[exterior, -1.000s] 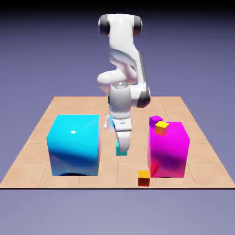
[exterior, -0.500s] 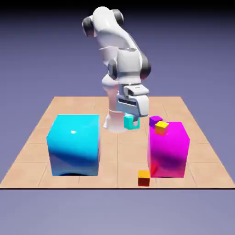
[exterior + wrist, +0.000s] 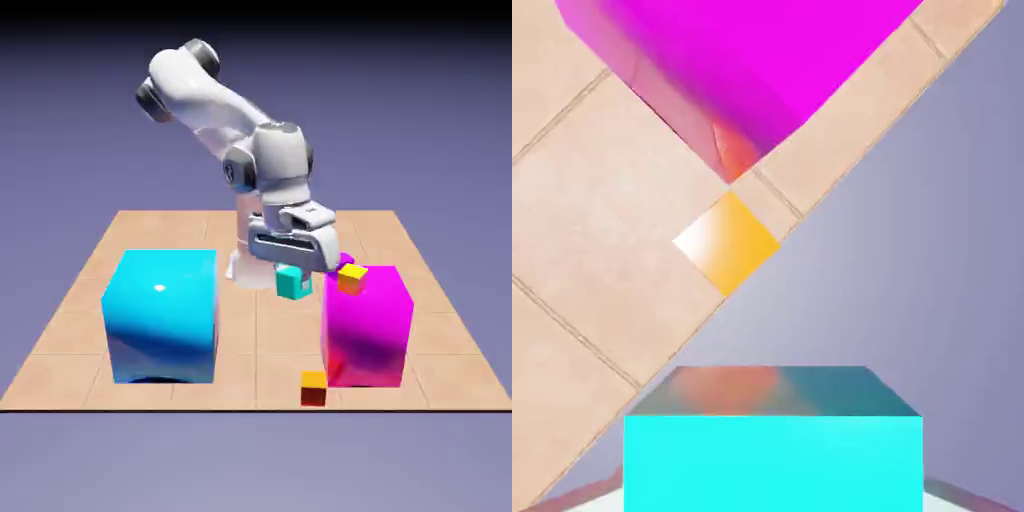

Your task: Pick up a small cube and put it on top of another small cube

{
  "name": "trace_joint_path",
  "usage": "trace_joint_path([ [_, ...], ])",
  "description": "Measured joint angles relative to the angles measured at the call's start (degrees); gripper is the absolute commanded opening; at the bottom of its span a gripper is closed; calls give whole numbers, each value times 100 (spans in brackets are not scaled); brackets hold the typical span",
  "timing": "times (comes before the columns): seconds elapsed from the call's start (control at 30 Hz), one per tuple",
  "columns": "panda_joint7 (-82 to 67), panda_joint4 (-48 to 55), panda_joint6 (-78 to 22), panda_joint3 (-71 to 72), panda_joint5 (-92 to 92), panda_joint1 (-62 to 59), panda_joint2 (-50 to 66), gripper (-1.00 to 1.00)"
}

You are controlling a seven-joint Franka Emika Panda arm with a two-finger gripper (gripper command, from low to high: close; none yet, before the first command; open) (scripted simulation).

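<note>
Big cyan cube: seen at the exterior view's left [image 3: 162, 318], resting on the tiled surface [image 3: 240, 370]; it stands well apart from the big magenta cube.
Arm: bent down [image 3: 280, 160] between and behind the two big cubes, its hand brought near the magenta one.
Small teal-green cube: held aloft [image 3: 291, 285], slightly tilted, between the two big cubes in the exterior view; in the hand view its bright face fills the bottom middle.
End effector: clamped on the small teal-green cube [image 3: 296, 281], which is gripped between the fingers; in the hand view the fingers are mostly hidden by it, only pale slivers being shown at either side.
Small orange cube: set down on the surface [image 3: 313, 389] at its near edge, just beside the magenta cube's near left corner.
Small purple cube: mostly hidden [image 3: 346, 261] behind the hand and the yellow cube; what it rests on cannot be told.
Small yellow cube: seen turned at an angle [image 3: 352, 279] against the magenta cube's upper left part.
Big magenta cube: stood on the surface at the exterior view's right [image 3: 368, 330], close by the raised cube's right.
</note>
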Motion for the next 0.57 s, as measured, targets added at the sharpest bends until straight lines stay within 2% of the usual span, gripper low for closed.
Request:
trace_joint_path([
  [0.3, 72, 333, -716, -1511, -1434, 1836, -1268, -100],
  [0.47, 337, 404, -238, -2341, -2100, 2292, -1635, -100],
  [0.5, 362, 411, -193, -2419, -2163, 2335, -1670, 100],
  [0.57, 362, 411, -186, -2420, -2162, 2335, -1670, 100],
])
